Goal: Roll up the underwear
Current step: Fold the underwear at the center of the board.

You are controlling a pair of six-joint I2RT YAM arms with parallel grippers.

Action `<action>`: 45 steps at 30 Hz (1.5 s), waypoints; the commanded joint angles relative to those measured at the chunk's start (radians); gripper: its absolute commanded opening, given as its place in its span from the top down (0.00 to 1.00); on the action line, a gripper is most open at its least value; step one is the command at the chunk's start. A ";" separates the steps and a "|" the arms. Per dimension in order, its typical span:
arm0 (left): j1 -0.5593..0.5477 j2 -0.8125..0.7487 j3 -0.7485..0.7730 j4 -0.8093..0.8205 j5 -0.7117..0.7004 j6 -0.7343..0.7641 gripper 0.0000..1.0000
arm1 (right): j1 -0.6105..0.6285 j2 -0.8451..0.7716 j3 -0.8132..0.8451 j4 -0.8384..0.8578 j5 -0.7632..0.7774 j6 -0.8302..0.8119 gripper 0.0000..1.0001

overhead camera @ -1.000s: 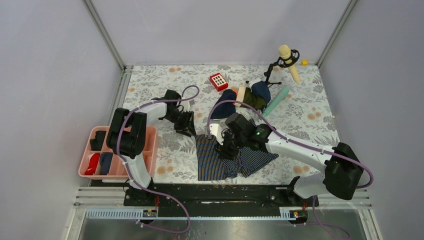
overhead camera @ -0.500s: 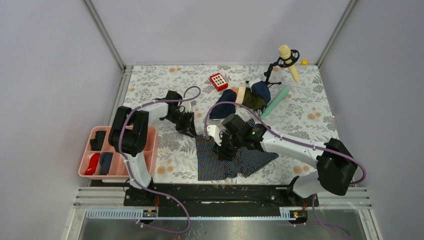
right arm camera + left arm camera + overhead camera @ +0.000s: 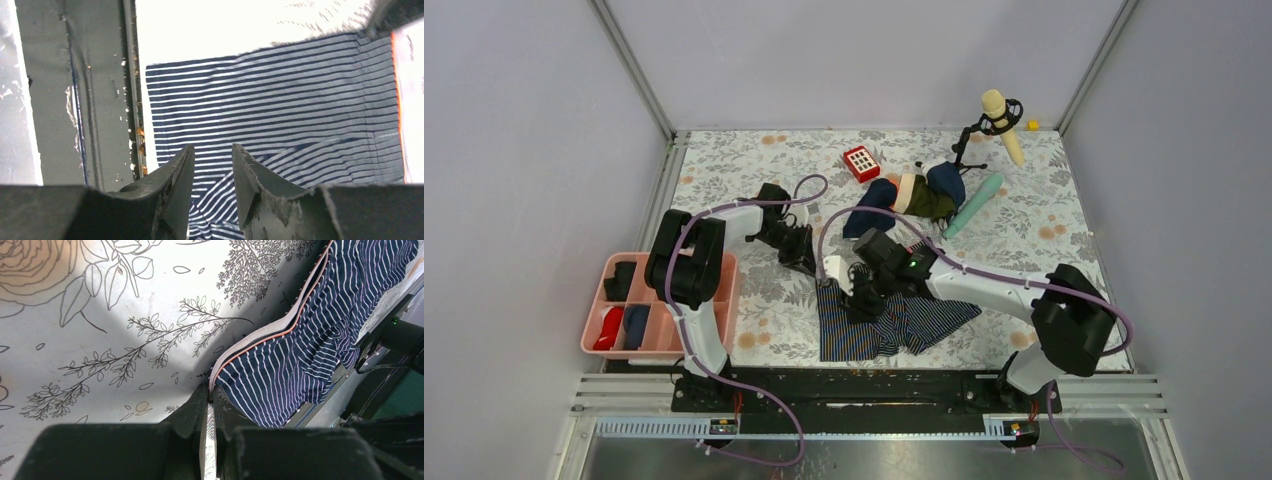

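The underwear (image 3: 929,318), navy with thin pale stripes, lies spread on the flowered table near the front edge. Its pale waistband (image 3: 280,322) runs down to my left gripper (image 3: 210,390), which is shut on the waistband's left corner; the pale band shows pinched between the two black fingers. From above, my left gripper (image 3: 809,266) sits at the garment's upper left corner. My right gripper (image 3: 859,303) hovers over the cloth's left part. In the right wrist view it (image 3: 212,155) stands open above the underwear (image 3: 275,100), with a creased fold showing in the gap.
A pink tray (image 3: 724,300) stands at the left front. A red keypad (image 3: 861,162), a plain navy cloth (image 3: 872,208), a green and tan garment (image 3: 927,197), a teal tube (image 3: 976,203) and a microphone on a stand (image 3: 997,112) lie behind. The metal front rail (image 3: 100,100) borders the cloth.
My left gripper has closed on the waistband corner. My right arm has slid left across the underwear, its jaws narrowing slightly.
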 commanded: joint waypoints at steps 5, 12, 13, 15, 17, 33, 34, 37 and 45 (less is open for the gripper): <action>-0.004 -0.014 0.014 0.031 0.036 0.001 1.00 | 0.146 0.148 0.083 0.087 -0.077 -0.237 0.59; -0.003 -0.025 0.004 0.024 0.000 0.035 1.00 | 0.221 0.238 0.102 0.142 -0.100 -0.324 0.57; -0.002 -0.023 0.008 0.020 -0.002 0.036 1.00 | 0.226 0.246 0.103 0.139 -0.109 -0.341 0.58; -0.001 -0.015 0.019 0.010 -0.002 0.040 1.00 | 0.235 0.260 0.103 0.135 -0.127 -0.366 0.58; -0.002 -0.009 0.032 0.001 -0.004 0.039 1.00 | 0.242 0.276 0.114 0.128 -0.136 -0.373 0.58; -0.001 0.014 0.069 -0.016 -0.001 0.028 1.00 | 0.261 0.347 0.150 0.098 -0.132 -0.419 0.57; -0.001 0.014 0.068 -0.016 -0.002 0.028 1.00 | 0.261 0.349 0.151 0.101 -0.133 -0.415 0.57; 0.001 0.015 0.070 -0.019 0.000 0.028 1.00 | 0.263 0.362 0.160 0.114 -0.130 -0.402 0.58; 0.007 0.020 0.072 -0.024 0.003 0.027 1.00 | 0.266 0.411 0.184 0.145 -0.106 -0.350 0.67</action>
